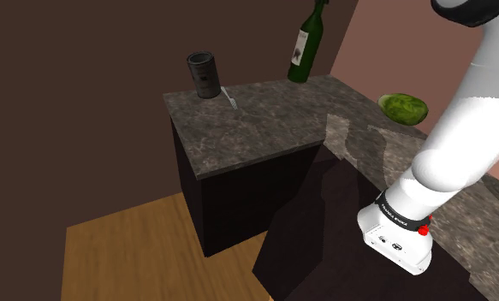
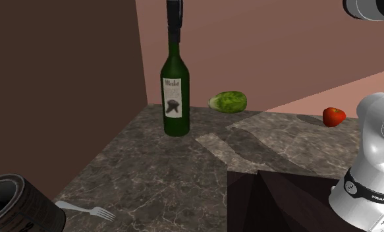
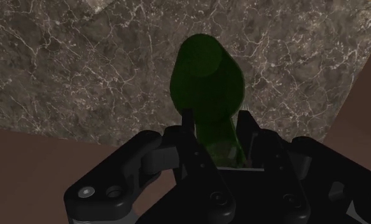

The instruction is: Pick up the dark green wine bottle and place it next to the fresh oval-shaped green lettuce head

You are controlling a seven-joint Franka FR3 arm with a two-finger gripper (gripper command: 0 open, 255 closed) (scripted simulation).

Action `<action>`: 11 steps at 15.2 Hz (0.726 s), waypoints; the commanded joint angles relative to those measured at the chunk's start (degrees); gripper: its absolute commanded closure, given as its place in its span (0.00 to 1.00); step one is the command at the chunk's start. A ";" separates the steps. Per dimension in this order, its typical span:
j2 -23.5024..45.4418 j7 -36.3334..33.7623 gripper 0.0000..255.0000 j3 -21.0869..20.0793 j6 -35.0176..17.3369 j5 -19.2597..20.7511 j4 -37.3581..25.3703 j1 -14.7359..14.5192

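End effector [image 3: 216,118] clamped on neck of the dark green wine bottle [image 2: 175,92]; bottle upright at the tabletop [image 2: 157,171] corner. Lettuce head [image 2: 228,101] nearby, not touching.

A dark can [image 1: 204,75] stands near a corner of the marbled counter [image 1: 256,137], with a fork [image 1: 230,98] lying just beside it. An apple [image 2: 333,116] sits well apart from them. Wooden floor [image 1: 127,248] lies below, and a brown wall [image 1: 85,85] stands behind.
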State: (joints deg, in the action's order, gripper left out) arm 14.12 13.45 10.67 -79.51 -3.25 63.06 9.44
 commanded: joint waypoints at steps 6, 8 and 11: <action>-9.09 8.07 1.00 3.24 -3.15 1.04 12.23 4.16; -10.81 10.44 1.00 4.33 -3.57 1.29 14.38 5.36; -12.87 14.11 1.00 6.05 -3.98 1.64 16.86 7.21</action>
State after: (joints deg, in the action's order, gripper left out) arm 1.96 26.37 16.20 -83.93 -1.75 79.68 16.08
